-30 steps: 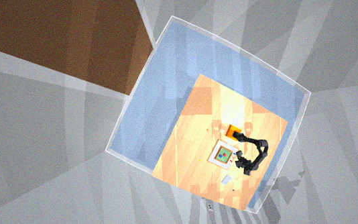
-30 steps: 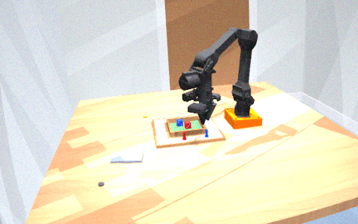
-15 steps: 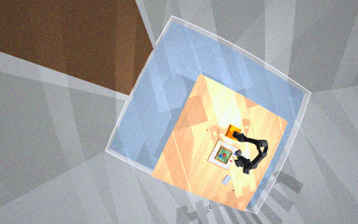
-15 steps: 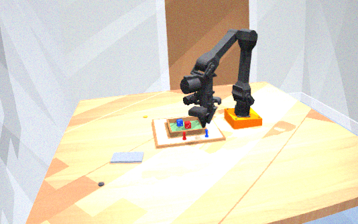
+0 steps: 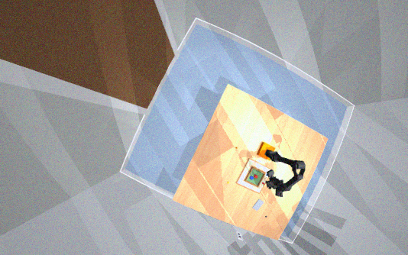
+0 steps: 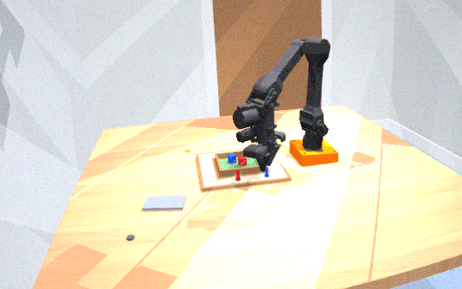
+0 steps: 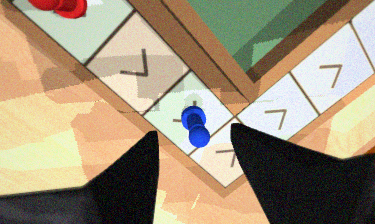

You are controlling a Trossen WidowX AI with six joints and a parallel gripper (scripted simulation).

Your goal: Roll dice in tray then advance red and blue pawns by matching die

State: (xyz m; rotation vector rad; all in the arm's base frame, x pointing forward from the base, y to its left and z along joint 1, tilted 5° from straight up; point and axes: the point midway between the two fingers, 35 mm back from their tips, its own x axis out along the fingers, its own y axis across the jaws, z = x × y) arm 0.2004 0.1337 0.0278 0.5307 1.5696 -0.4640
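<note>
Going left to right in the wrist view, the red pawn (image 5: 263, 183) (image 6: 238, 176) (image 7: 72, 6) is standing on the board (image 5: 247, 169) (image 6: 208, 169) (image 7: 160, 55), ahead and to the left of the fingers (image 5: 270, 178) (image 6: 264, 168). The blue pawn (image 6: 266, 173) (image 7: 193, 118) is standing upright on its square, showing in the gap between the tips. The fingers are standing part-way apart, wider than the pawn, and are gripping nothing. Farther right, the tray (image 5: 252, 184) (image 6: 227, 173) (image 7: 213, 60) is lying ahead of them, with the blue die (image 5: 251, 178) (image 6: 232, 158) and the red die (image 5: 256, 176) (image 6: 242, 161) already resting inside; their numbers are too small for me to read. I am judging that the blue pawn's move is now in hand, the red one's probably being finished. The next move is calling for centring and lowering the fingers around the blue pawn, then closing gently, lifting it, and following the arrows into the corner square and on to the right, as far as the blue die is showing. A skewed descent could be tipping it.
</note>
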